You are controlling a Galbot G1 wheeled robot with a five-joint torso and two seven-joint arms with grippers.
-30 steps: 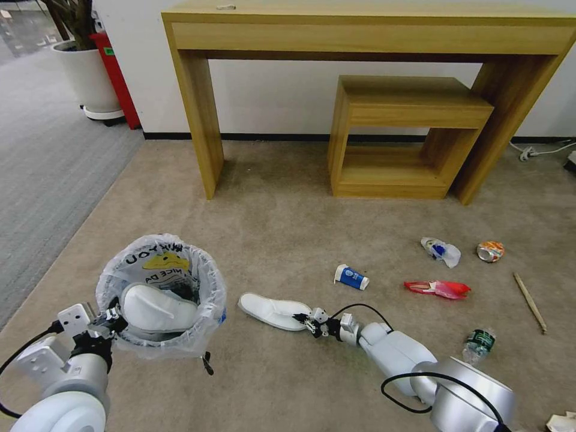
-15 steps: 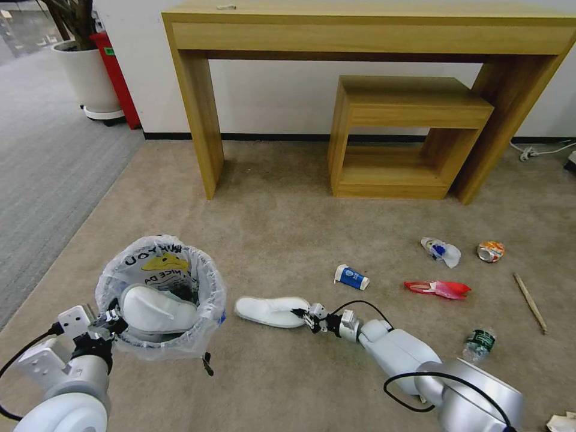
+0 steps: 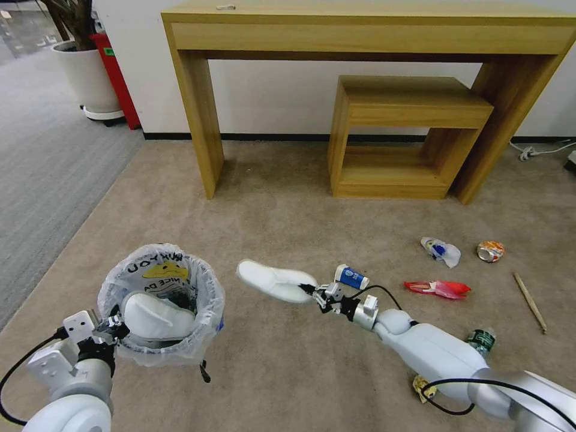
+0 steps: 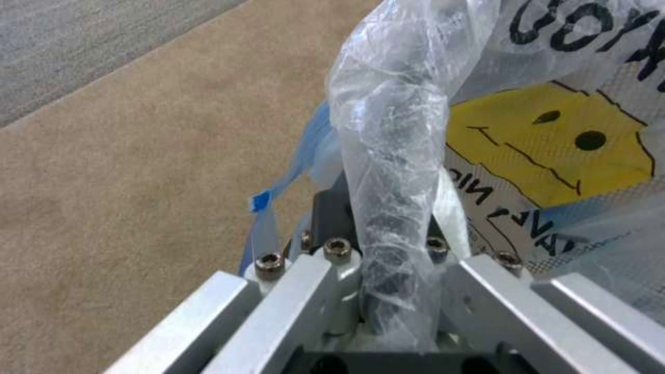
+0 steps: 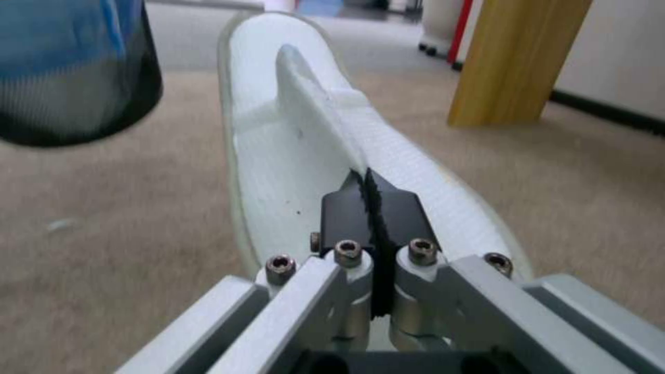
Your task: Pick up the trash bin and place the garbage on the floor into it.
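- gripping the strap of a white slipper (image 3: pixel 273 280), the right gripper (image 3: pixel 317 292) holds it clear of the beige floor (image 3: pixel 288 222), right of the trash bin (image 3: pixel 161 303).
- left gripper (image 3: pixel 111 324) pinches the bin's near rim, through its clear letter-printed bag.
- inside the bin lies another slipper (image 3: pixel 155 316).

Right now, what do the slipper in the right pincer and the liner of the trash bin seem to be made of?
The slipper looks like thin white textile with a fine waffle texture and matte finish, probably disposable; the right pincer pinches its strap. The liner looks like thin clear plastic film, glossy and crinkled, with printed letters showing through.
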